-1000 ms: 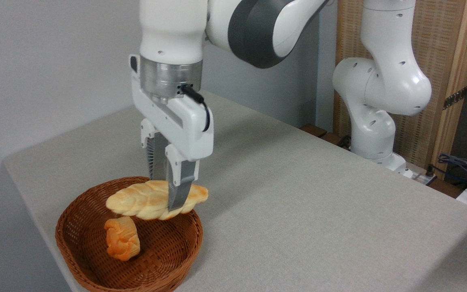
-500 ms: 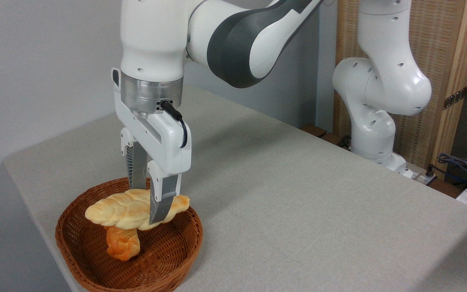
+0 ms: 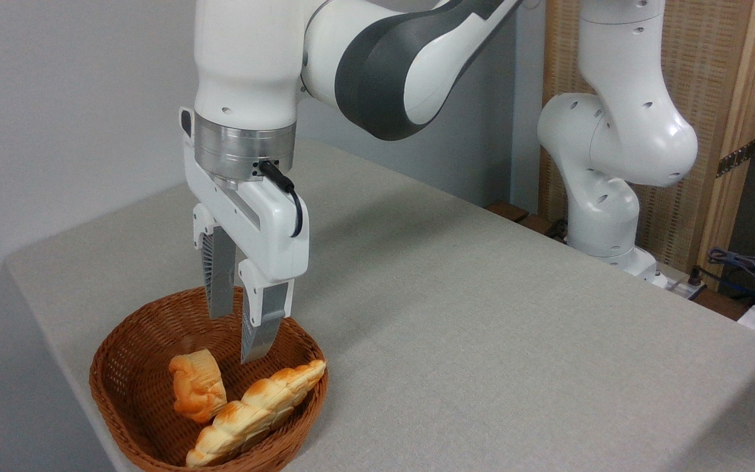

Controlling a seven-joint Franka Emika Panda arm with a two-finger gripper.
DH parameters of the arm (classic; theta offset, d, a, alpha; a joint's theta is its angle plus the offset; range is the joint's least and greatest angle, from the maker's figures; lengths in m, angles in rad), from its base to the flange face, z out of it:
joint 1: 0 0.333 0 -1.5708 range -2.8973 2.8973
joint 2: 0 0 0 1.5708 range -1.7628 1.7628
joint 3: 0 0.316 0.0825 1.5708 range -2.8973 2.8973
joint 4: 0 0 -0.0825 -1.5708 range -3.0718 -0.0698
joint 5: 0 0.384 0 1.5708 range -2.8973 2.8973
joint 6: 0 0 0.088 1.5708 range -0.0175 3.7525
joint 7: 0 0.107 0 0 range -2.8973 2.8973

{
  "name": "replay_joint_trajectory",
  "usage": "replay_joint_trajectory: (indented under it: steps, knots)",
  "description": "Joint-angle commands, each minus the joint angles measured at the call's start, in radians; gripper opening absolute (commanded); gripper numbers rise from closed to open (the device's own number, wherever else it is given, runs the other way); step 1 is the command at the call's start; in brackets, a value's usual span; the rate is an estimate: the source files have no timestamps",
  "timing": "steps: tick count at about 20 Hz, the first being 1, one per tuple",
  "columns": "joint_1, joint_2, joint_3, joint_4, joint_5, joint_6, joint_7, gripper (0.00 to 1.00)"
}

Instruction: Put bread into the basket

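Braided bread loaf (image 3: 256, 413) lies slanted inside the wicker basket (image 3: 115, 367), one tip on the right rim, touching a small orange knotted bun (image 3: 197, 392). Above them the gripper (image 3: 236, 337) hangs with fingers spread, holding nothing.

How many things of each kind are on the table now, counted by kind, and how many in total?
Braided loaf: 1, the bread, lying in the basket.
Small orange bun: 1, also in the basket.
Basket: 1.
Total: 3.
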Motion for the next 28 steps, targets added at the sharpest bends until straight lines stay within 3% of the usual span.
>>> replay_joint_trajectory:
  steps: [1, 7, 14, 20, 28]
  knots:
    - [0.001, -0.016, 0.014, 0.008, -0.017, -0.004, -0.009, 1.00]
    - [0.008, -0.077, 0.052, 0.008, -0.008, -0.134, -0.085, 1.00]
    - [0.001, -0.142, 0.030, 0.007, -0.004, -0.228, -0.110, 1.00]
    - [0.001, -0.152, -0.069, 0.007, 0.135, -0.277, -0.165, 1.00]
    - [0.001, -0.140, -0.073, 0.008, 0.146, -0.346, -0.159, 1.00]
